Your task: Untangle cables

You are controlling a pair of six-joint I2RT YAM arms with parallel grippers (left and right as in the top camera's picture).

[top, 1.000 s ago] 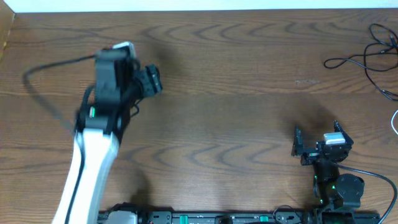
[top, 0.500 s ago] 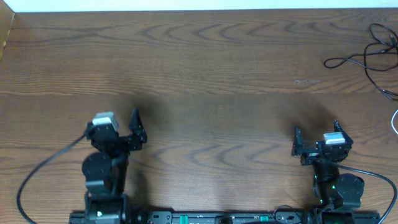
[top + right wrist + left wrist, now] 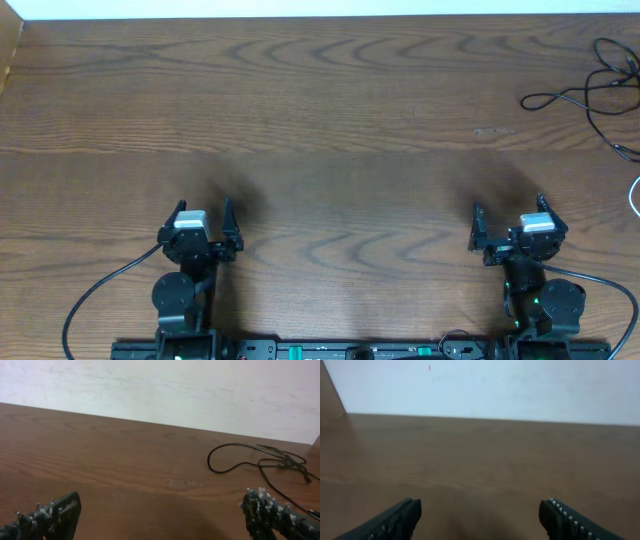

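The black cable lies in loose loops at the table's far right corner, and it also shows in the right wrist view as the black cable. A short piece of the white cable curves in at the right edge. My left gripper is held above the table at the front left, open, with nothing between its fingers. My right gripper sits at the front right, open and empty too, well short of both cables. Bare wood fills the gap of the left gripper and of the right gripper.
The left arm's own thick black wire loops over the table at the front left. A black rail runs along the front edge. A pale wall stands behind the table's far edge.
The left arm has pulled back from the far left of the table to the front edge, its gripper staying open. The right arm and the cables have not moved.
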